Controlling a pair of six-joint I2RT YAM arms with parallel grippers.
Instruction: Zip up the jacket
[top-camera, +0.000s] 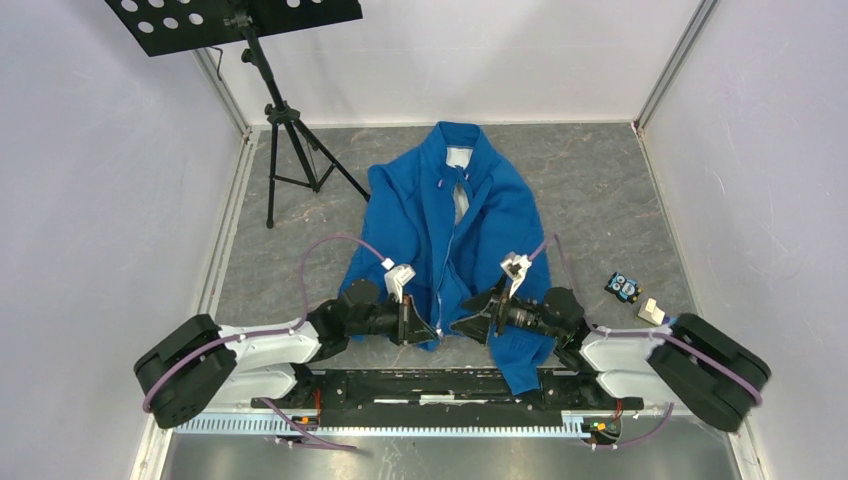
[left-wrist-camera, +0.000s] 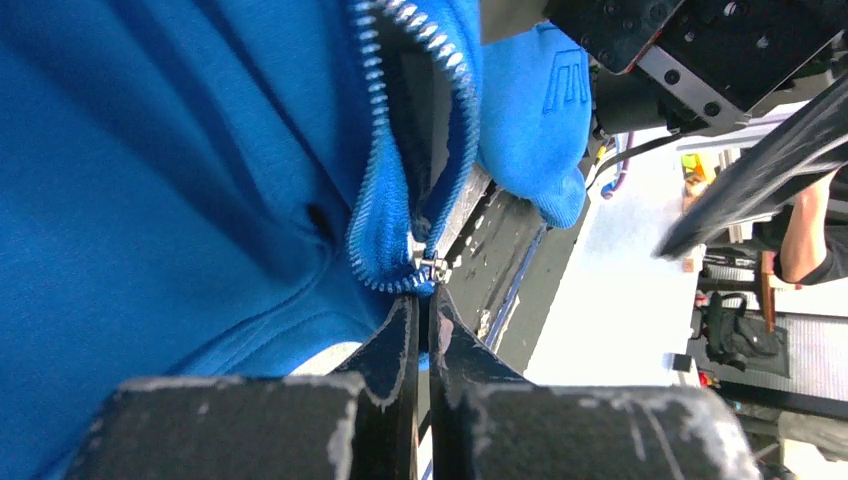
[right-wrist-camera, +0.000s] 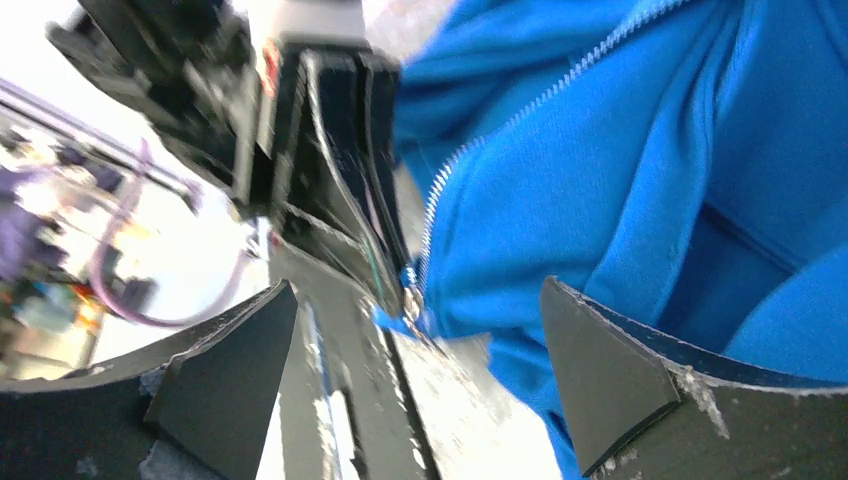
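The blue jacket (top-camera: 420, 220) lies flat on the table, collar at the far end and hem towards the arms. Its zipper (top-camera: 447, 262) runs down the middle, with white lining showing near the collar. My left gripper (top-camera: 425, 330) is shut on the jacket's bottom hem right below the zipper's metal slider (left-wrist-camera: 432, 267). The two rows of teeth (left-wrist-camera: 372, 130) spread apart above the slider. In its wrist view the left gripper (left-wrist-camera: 422, 300) pinches blue fabric (left-wrist-camera: 200, 150). My right gripper (top-camera: 465, 328) (right-wrist-camera: 418, 283) is open wide, facing the slider (right-wrist-camera: 410, 300) and the jacket (right-wrist-camera: 620, 150).
A black music stand on a tripod (top-camera: 285, 130) stands at the far left. Two small objects (top-camera: 623, 288) (top-camera: 652, 311) lie at the right of the table. The arms' mounting rail (top-camera: 430, 385) runs along the near edge. White walls enclose the table.
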